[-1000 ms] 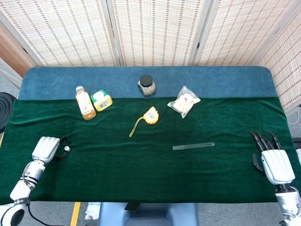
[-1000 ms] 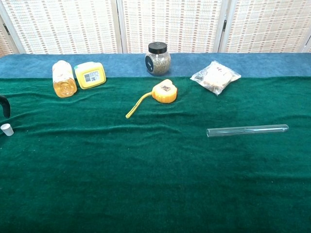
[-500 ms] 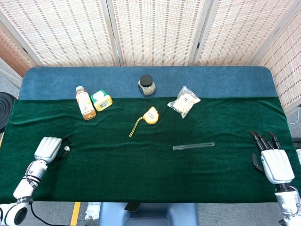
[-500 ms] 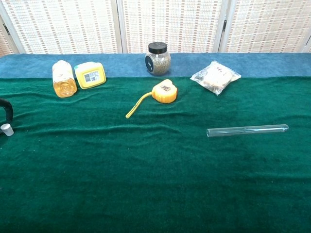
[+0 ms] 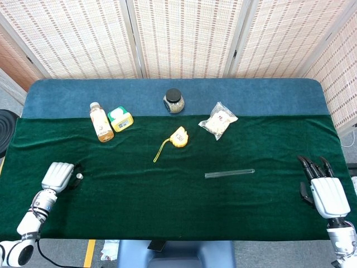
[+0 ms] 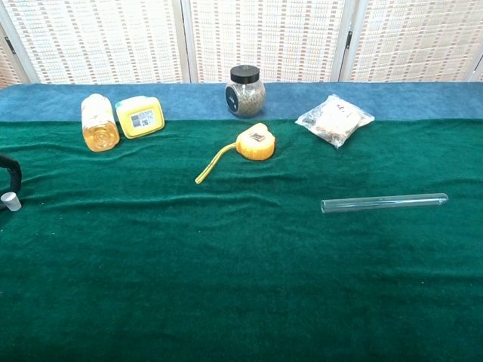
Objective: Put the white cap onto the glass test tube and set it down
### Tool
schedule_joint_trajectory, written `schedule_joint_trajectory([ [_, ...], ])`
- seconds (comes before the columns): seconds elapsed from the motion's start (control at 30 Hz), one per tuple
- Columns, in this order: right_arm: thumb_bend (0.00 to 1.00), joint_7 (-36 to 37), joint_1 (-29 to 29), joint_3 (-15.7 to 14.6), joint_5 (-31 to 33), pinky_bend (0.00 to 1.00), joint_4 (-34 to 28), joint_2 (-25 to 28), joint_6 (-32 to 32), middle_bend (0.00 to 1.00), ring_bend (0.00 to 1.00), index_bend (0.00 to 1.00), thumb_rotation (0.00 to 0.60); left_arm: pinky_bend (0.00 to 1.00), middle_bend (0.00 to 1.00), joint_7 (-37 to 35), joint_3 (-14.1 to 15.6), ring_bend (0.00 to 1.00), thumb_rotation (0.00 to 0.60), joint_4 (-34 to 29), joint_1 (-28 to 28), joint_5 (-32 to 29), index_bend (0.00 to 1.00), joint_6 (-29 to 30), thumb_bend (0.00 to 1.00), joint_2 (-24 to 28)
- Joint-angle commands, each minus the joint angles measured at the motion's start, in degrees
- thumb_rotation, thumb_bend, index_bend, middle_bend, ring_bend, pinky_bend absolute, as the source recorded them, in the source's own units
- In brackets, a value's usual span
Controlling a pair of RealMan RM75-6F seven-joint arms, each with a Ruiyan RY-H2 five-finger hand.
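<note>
The small white cap (image 5: 80, 176) (image 6: 10, 200) sits on the green cloth at the far left. My left hand (image 5: 57, 176) lies just left of it, back up. In the chest view one dark finger (image 6: 13, 172) arches over the cap, and the frame edge cuts off the rest of the hand, so a grip cannot be made out. The glass test tube (image 5: 229, 173) (image 6: 385, 202) lies flat right of centre, with nothing touching it. My right hand (image 5: 326, 192) hovers over the table's right front corner with its fingers spread and empty, far from the tube.
Along the back stand a lying juice bottle (image 5: 99, 123), a yellow box (image 5: 120, 119), a black-lidded jar (image 5: 173, 101) and a clear bag (image 5: 218, 121). A yellow tape measure (image 5: 178, 137) lies mid-table. The blue strip (image 5: 251, 95) borders the far side.
My left hand has lowered slightly, and its finger curls further over the cap. The cap, tube and right hand stay nearly still.
</note>
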Motion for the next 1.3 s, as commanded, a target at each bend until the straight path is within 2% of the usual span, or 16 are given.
schedule_joint_trajectory([
  [0.03, 0.69, -0.01, -0.01, 0.01, 0.0, 0.07, -0.02, 0.0, 0.02, 0.15, 0.21, 0.03, 0.6, 0.83, 1.0, -0.12, -0.02, 0.87, 0.6, 0.15, -0.04, 0.01, 0.48, 0.03, 0.39, -0.09],
  [0.5, 0.69, -0.38, -0.05, 0.02, 0.21, 0.07, -0.3, 0.07, -0.03, 0.16, 0.21, 0.03, 0.6, 0.83, 1.0, -1.23, -0.15, 0.88, 0.6, 1.48, -0.04, 0.12, 0.54, 0.45, 0.41, -0.93],
  [0.73, 0.69, -0.74, 0.21, -0.02, 0.4, 0.07, -0.53, 0.09, -0.67, 0.17, 0.23, 0.05, 0.6, 0.85, 1.0, -4.44, -0.36, 0.89, 0.6, 1.69, 0.25, 1.11, 0.59, 1.37, 0.52, -0.99],
  [0.9, 0.69, -2.42, 1.71, 0.15, 0.36, 0.07, -1.48, 0.21, -2.93, 0.2, 0.25, 0.09, 0.6, 0.86, 1.0, -9.13, -0.89, 0.9, 0.6, 0.31, 0.92, 2.65, 0.62, 3.67, 0.55, -0.32],
  [1.0, 0.68, -3.45, 3.57, 0.72, 0.33, 0.15, -2.3, -0.05, -5.16, 0.27, 0.31, 0.13, 0.6, 0.86, 1.0, -12.05, -1.04, 0.9, 0.6, -1.18, 1.34, 3.86, 0.62, 5.09, 0.56, 0.41],
  [1.07, 0.63, -4.72, 5.23, 1.37, 0.47, 0.22, -2.68, -0.53, -7.0, 0.33, 0.38, 0.15, 0.6, 0.86, 1.0, -13.24, -0.98, 0.91, 0.6, -2.23, 1.6, 4.77, 0.63, 6.09, 0.56, 0.92],
  [1.17, 0.54, -6.84, 7.99, 2.35, 1.15, 0.43, -3.05, -1.87, -10.3, 0.46, 0.58, 0.19, 0.6, 0.86, 1.0, -13.59, -0.7, 0.91, 0.6, -3.94, 1.94, 5.91, 0.63, 7.32, 0.55, 1.67],
  [1.3, 0.51, -8.83, 11.8, 3.8, 2.62, 0.72, -2.17, -4.96, -14.62, 0.65, 0.82, 0.24, 0.6, 0.86, 1.0, -13.36, -0.16, 0.91, 0.6, -6.37, 2.28, 7.11, 0.62, 8.32, 0.55, 2.67],
])
